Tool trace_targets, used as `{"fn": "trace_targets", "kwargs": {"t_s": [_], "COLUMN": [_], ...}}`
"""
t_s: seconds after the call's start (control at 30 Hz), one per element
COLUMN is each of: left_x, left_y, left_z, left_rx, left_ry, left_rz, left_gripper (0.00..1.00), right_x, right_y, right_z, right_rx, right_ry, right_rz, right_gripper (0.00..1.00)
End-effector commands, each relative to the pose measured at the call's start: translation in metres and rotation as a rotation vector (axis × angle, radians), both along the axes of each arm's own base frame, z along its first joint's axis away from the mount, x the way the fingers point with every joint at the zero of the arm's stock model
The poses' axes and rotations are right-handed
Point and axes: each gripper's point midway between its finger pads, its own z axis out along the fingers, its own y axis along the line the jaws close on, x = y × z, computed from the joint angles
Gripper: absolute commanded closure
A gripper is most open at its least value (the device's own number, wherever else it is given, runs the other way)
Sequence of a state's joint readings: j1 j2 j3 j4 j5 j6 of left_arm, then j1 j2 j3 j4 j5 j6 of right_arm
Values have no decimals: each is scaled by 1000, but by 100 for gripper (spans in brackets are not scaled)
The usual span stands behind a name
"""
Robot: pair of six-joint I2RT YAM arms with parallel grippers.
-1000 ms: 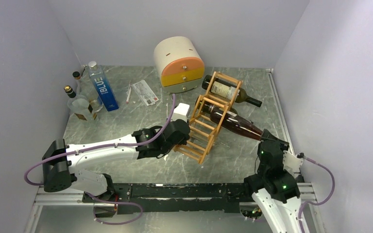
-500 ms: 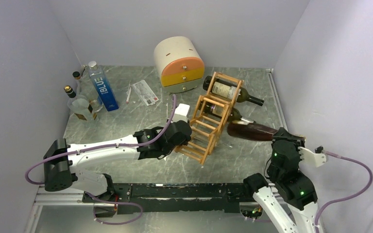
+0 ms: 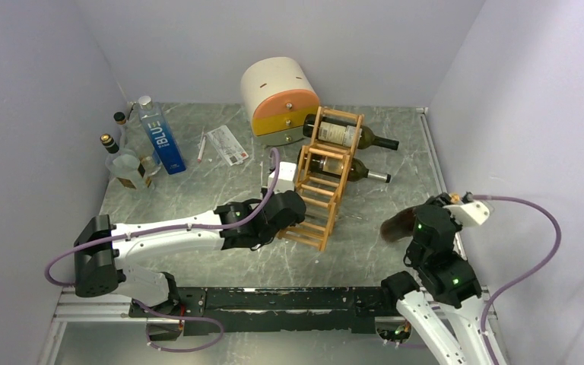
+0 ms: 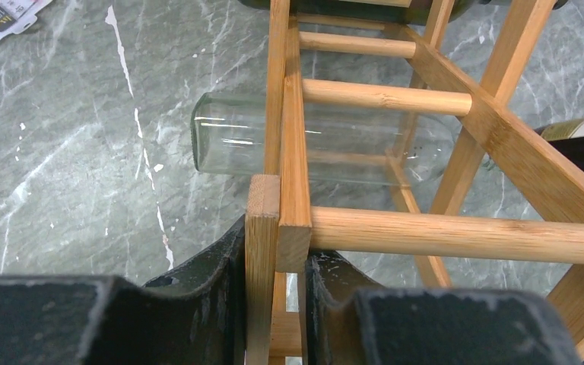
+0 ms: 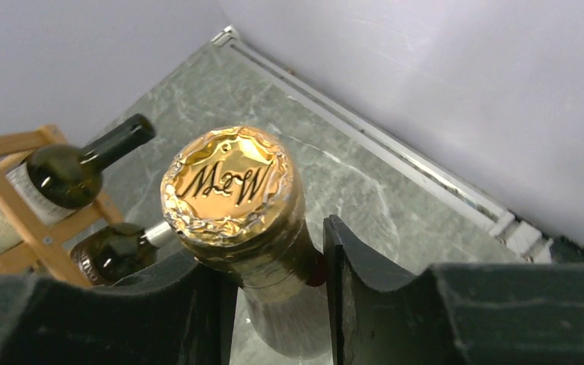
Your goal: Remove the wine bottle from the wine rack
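The light wooden wine rack stands mid-table with two dark green bottles in its upper tiers. My left gripper is shut on a slat at the rack's near end; it shows in the left wrist view, with a clear glass bottle lying behind the rungs. My right gripper is shut on the neck of a reddish-brown wine bottle with a gold foil cap. It holds that bottle clear of the rack, at the front right.
A round cream-and-orange drawer box stands behind the rack. A blue water bottle, small bottles and a card are at the back left. The white block left of the rack is part of my left gripper. The right wall is close to the right arm.
My right gripper pulled the reddish-brown bottle out of the rack and carried it to the front right. The rack, held by my left gripper, swung back leftward with its two green bottles.
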State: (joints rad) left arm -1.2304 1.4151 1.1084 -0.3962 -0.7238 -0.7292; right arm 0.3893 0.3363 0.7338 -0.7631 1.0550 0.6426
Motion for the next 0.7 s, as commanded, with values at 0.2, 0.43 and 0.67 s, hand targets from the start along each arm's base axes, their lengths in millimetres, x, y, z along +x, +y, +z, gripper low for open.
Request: {"fn": "trace_targets", "kwargs": {"t_s": [0.2,0.43,0.67], "left_x": [-5,-17,-35], "left_y": [-4,-5,-1], "left_z": [-1,6,38], "left_rx": [21,-34,-118], "left_ry": [16,39,29], "left_rz": [-52,-116,-230], "left_gripper": [60,19,0], "right_x": [40,49,70], "right_y": [28,48,89], "right_z": [137,192,266], "right_rx": [-199,-297,-378], "right_ry": [-270,-305,-390], "right_rz": [212,334,535], "right_gripper": [100,100,100]}}
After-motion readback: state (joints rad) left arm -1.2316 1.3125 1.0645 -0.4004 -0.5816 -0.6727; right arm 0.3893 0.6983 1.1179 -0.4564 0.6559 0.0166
